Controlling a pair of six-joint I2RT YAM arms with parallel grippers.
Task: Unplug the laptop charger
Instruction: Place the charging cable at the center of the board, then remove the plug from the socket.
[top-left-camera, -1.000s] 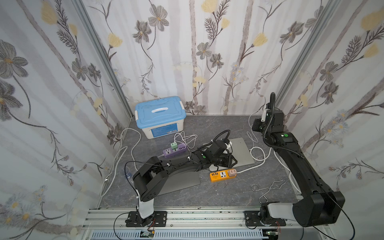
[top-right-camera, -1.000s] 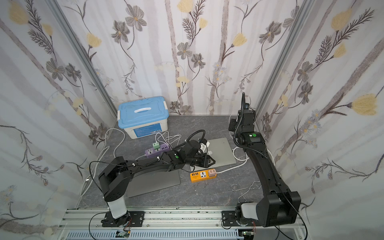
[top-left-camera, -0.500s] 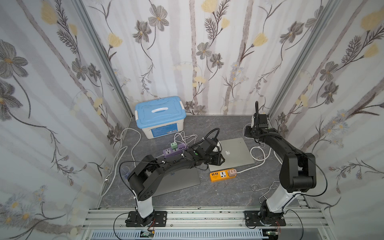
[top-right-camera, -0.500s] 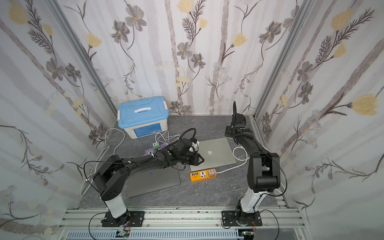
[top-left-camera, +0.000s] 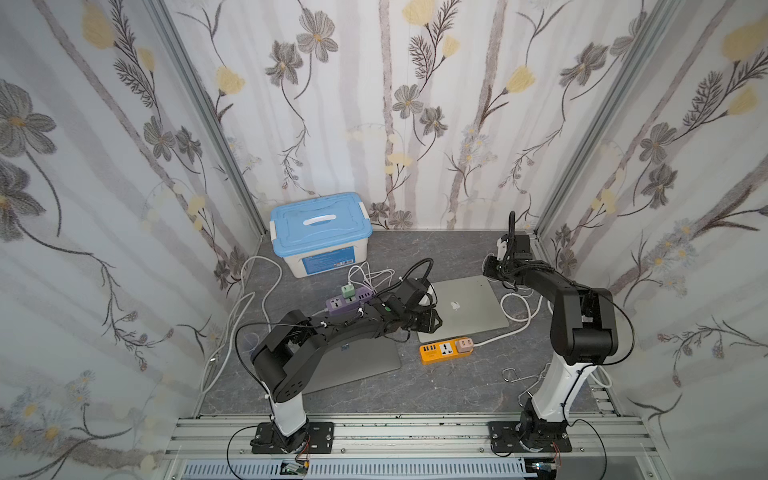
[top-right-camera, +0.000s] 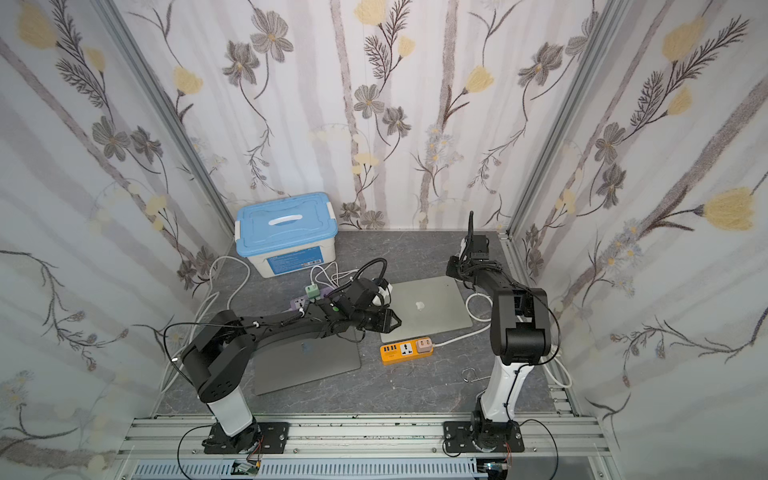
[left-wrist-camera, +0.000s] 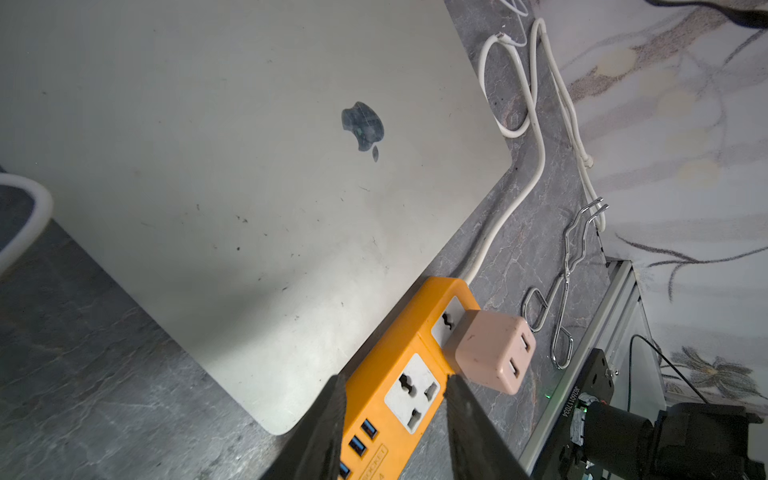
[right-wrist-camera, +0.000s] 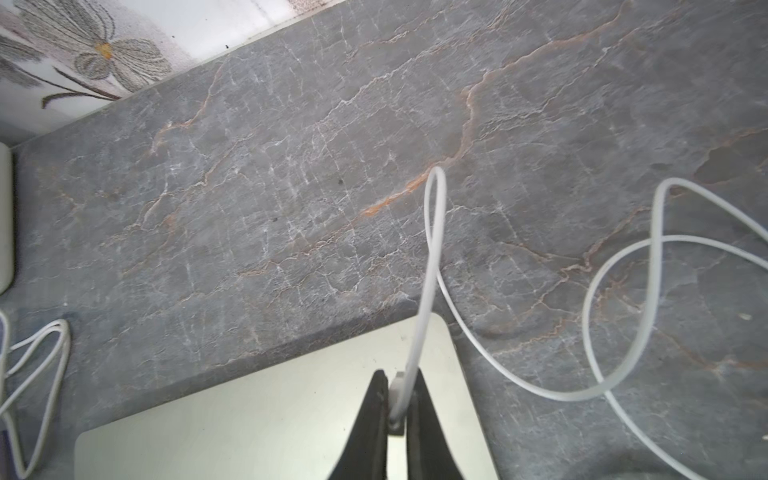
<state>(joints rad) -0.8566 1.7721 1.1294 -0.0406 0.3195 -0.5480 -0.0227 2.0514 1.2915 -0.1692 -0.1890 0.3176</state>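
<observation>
At the laptop's (right-wrist-camera: 291, 415) far corner, the right gripper (right-wrist-camera: 399, 374) has been brought down from a raised pose within the last second. The charger plug (right-wrist-camera: 397, 390) is seen pinched between its jaws above the lid, so it is judged already out of the port. The left gripper (left-wrist-camera: 394, 377) is held parted and empty.

Grey marbled tabletop (top-left-camera: 415, 257) w/ silver laptop (top-left-camera: 469, 303), 2nd laptop (top-left-camera: 361, 361), blue-lid box (top-left-camera: 320, 232), orange strip (top-left-camera: 440, 352), purple strip (top-left-camera: 340, 305), cables (left-wrist-camera: 540, 145), tongs (left-wrist-camera: 565, 272).

Right tool (right-wrist-camera: 400, 376), seemingly gripping plug (right-wrist-camera: 397, 399), lowered to laptop (right-wrist-camera: 270, 415).
</observation>
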